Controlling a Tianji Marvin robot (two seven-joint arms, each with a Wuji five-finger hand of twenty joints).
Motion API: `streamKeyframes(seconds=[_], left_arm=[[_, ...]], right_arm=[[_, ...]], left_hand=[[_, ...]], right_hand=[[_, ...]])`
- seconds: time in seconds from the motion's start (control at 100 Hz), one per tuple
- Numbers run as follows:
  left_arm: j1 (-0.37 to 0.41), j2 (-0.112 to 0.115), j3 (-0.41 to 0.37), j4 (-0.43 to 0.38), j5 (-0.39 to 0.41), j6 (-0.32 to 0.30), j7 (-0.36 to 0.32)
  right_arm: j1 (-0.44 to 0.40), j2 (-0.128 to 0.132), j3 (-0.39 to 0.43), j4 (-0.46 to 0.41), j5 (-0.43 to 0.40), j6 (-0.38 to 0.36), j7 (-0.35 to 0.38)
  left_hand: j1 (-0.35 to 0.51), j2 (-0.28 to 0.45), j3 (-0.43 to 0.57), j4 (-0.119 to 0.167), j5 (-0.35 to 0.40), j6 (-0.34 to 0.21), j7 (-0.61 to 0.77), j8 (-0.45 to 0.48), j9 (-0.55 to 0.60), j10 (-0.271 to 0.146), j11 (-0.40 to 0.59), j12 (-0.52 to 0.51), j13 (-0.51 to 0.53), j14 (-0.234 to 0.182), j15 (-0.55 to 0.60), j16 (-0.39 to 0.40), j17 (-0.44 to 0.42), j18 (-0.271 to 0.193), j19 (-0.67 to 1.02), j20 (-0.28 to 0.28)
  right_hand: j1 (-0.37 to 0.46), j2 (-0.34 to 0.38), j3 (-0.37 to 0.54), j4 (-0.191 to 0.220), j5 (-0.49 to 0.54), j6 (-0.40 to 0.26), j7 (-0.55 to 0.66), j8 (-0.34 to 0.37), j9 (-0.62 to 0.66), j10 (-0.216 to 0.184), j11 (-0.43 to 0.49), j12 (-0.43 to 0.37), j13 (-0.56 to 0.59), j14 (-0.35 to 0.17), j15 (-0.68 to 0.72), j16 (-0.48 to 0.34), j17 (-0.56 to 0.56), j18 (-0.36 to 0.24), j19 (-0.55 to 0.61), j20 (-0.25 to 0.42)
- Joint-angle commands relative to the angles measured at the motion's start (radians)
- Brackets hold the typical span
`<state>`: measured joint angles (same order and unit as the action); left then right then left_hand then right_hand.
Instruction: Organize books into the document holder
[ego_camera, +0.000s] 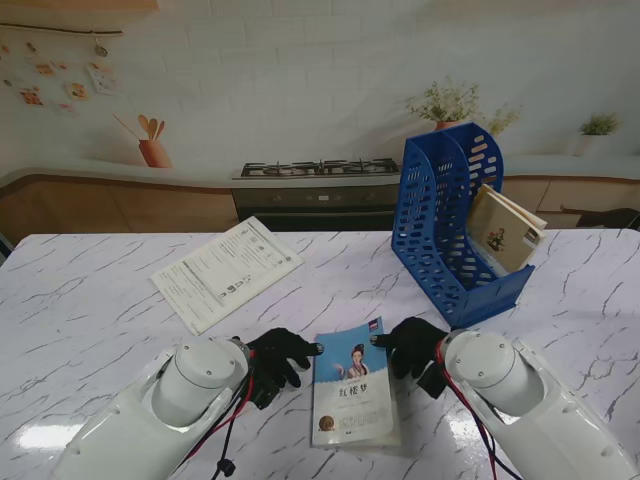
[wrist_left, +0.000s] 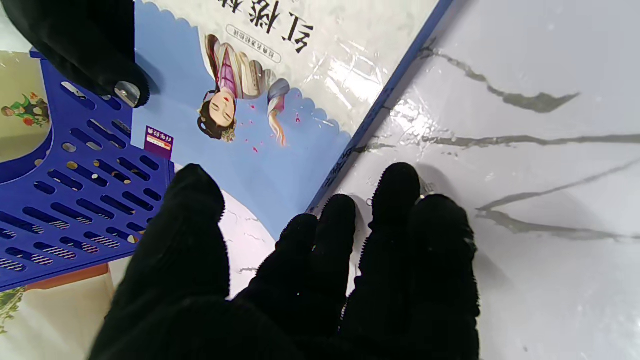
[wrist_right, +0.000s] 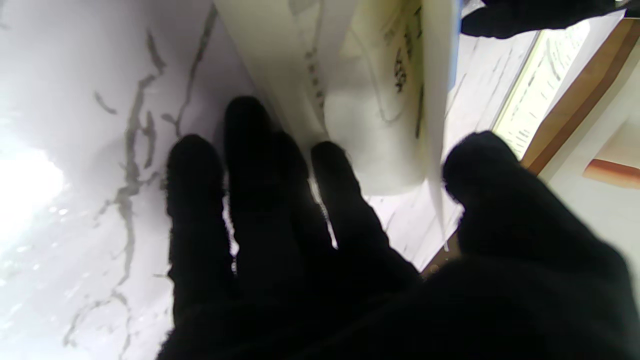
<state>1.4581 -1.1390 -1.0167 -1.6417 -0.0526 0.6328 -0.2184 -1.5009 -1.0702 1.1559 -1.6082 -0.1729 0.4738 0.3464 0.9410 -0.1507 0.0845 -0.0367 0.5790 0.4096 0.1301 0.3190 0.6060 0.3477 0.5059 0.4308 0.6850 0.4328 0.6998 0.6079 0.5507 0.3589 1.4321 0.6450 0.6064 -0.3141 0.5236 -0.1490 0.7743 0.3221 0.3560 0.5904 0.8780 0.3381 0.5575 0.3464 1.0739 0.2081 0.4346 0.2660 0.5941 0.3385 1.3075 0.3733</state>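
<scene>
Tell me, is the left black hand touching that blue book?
Cannot tell. The left wrist view shows the left hand's fingertips at the book's edge; no plain contact or gap.

You have one blue document holder (ego_camera: 448, 225), with one book (ego_camera: 503, 230) leaning in it. One more book (ego_camera: 352, 396) lies flat on the tabletop (ego_camera: 90, 320), plus one printed sheet (ego_camera: 226, 271).

Both arms reach forward over the desk (ego_camera: 90, 300), palms down. The left hand (ego_camera: 275, 358) holds nothing and the right hand (ego_camera: 412, 345) holds the blue book by its edge, black-gloved fingers extended and slightly spread.
</scene>
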Motion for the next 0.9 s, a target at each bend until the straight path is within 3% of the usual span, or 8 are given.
streamKeyframes(seconds=[0.0,0.2,0.43,0.73,0.76,0.78,0.79,0.89], left_arm=[[0.002,-0.015,0.018,0.042,0.002,-0.015,-0.001],[-0.002,-0.049,0.012,0.096,-0.142,0.021,0.03],[0.003,-0.066,-0.023,0.129,-0.289,0.049,0.01],[-0.013,-0.058,-0.014,0.171,-0.35,0.007,-0.062],[-0.014,-0.059,-0.014,0.174,-0.362,0.006,-0.064],[-0.015,-0.06,-0.014,0.176,-0.368,0.005,-0.067],[-0.015,-0.06,-0.014,0.177,-0.371,0.004,-0.069],[-0.018,-0.061,-0.012,0.187,-0.385,-0.002,-0.076]], right_arm=[[-0.033,-0.005,-0.024,0.037,0.005,0.015,0.021],[-0.034,-0.009,-0.034,0.043,0.004,0.003,0.008],[-0.022,-0.013,-0.058,0.062,0.017,-0.018,0.0],[-0.018,-0.02,-0.074,0.061,0.029,-0.029,-0.019],[-0.018,-0.02,-0.074,0.061,0.029,-0.028,-0.019],[-0.018,-0.02,-0.074,0.06,0.029,-0.027,-0.02],[-0.018,-0.02,-0.074,0.06,0.028,-0.027,-0.02],[-0.02,-0.023,-0.072,0.061,0.029,-0.028,-0.028]], left_hand=[[0.022,0.016,0.02,0.028,0.001,0.1,-0.032,-0.021,-0.074,0.143,-0.082,-0.088,-0.013,0.07,-0.042,-0.046,0.009,0.01,-0.063,-0.036],[-0.018,-0.041,0.186,0.02,-0.037,0.19,-0.06,-0.037,-0.101,0.224,-0.075,-0.097,-0.031,0.123,-0.058,-0.139,0.06,0.033,-0.148,-0.131],[-0.033,-0.08,0.292,0.016,-0.086,0.216,-0.073,-0.047,-0.102,0.228,-0.042,-0.081,0.057,0.08,-0.019,-0.133,0.148,-0.007,-0.169,-0.195],[-0.049,-0.091,0.287,0.01,-0.073,0.151,-0.056,-0.024,-0.01,0.115,0.017,-0.048,0.099,-0.005,0.09,-0.026,0.116,-0.04,0.047,-0.116],[-0.047,-0.093,0.285,0.011,-0.077,0.145,-0.055,-0.019,-0.012,0.109,0.024,-0.043,0.077,0.038,0.092,-0.015,0.089,-0.043,0.06,-0.099],[-0.046,-0.092,0.284,0.011,-0.079,0.144,-0.056,-0.019,-0.015,0.106,0.024,-0.042,0.072,0.026,0.091,-0.014,0.078,-0.045,0.06,-0.096],[-0.045,-0.093,0.284,0.011,-0.082,0.141,-0.056,-0.017,-0.016,0.096,0.027,-0.039,0.077,-0.031,0.098,-0.009,0.063,-0.048,0.06,-0.09],[-0.037,-0.099,0.288,0.013,-0.087,0.132,-0.055,-0.008,-0.018,0.069,0.07,0.001,0.05,-0.002,0.105,0.019,0.032,-0.049,0.049,-0.06]], right_hand=[[0.014,0.01,-0.015,0.053,-0.038,0.061,-0.058,-0.054,-0.061,0.058,-0.181,-0.115,-0.07,0.061,-0.13,-0.079,0.014,0.124,0.014,0.007],[0.021,0.005,-0.014,0.055,-0.049,0.063,-0.066,-0.055,-0.08,0.062,-0.186,-0.117,-0.086,0.067,-0.143,-0.084,0.001,0.128,0.003,0.004],[0.03,-0.009,0.012,0.058,-0.057,0.066,-0.071,-0.053,-0.094,0.067,-0.19,-0.118,-0.095,0.073,-0.156,-0.088,-0.006,0.136,-0.004,0.002],[0.015,-0.022,0.058,0.054,-0.057,0.062,-0.072,-0.05,-0.095,0.063,-0.187,-0.117,-0.092,0.071,-0.16,-0.089,-0.006,0.136,-0.005,0.003],[0.014,-0.023,0.061,0.054,-0.058,0.062,-0.072,-0.05,-0.095,0.063,-0.187,-0.117,-0.092,0.07,-0.16,-0.089,-0.006,0.135,-0.005,0.003],[0.015,-0.023,0.063,0.054,-0.058,0.063,-0.073,-0.05,-0.095,0.063,-0.187,-0.117,-0.092,0.069,-0.16,-0.089,-0.006,0.135,-0.005,0.003],[0.015,-0.023,0.064,0.054,-0.058,0.063,-0.073,-0.05,-0.095,0.064,-0.187,-0.117,-0.092,0.069,-0.16,-0.089,-0.006,0.134,-0.005,0.003],[0.023,-0.023,0.074,0.053,-0.06,0.062,-0.074,-0.049,-0.097,0.063,-0.187,-0.117,-0.092,0.067,-0.161,-0.089,-0.004,0.13,-0.006,0.003]])
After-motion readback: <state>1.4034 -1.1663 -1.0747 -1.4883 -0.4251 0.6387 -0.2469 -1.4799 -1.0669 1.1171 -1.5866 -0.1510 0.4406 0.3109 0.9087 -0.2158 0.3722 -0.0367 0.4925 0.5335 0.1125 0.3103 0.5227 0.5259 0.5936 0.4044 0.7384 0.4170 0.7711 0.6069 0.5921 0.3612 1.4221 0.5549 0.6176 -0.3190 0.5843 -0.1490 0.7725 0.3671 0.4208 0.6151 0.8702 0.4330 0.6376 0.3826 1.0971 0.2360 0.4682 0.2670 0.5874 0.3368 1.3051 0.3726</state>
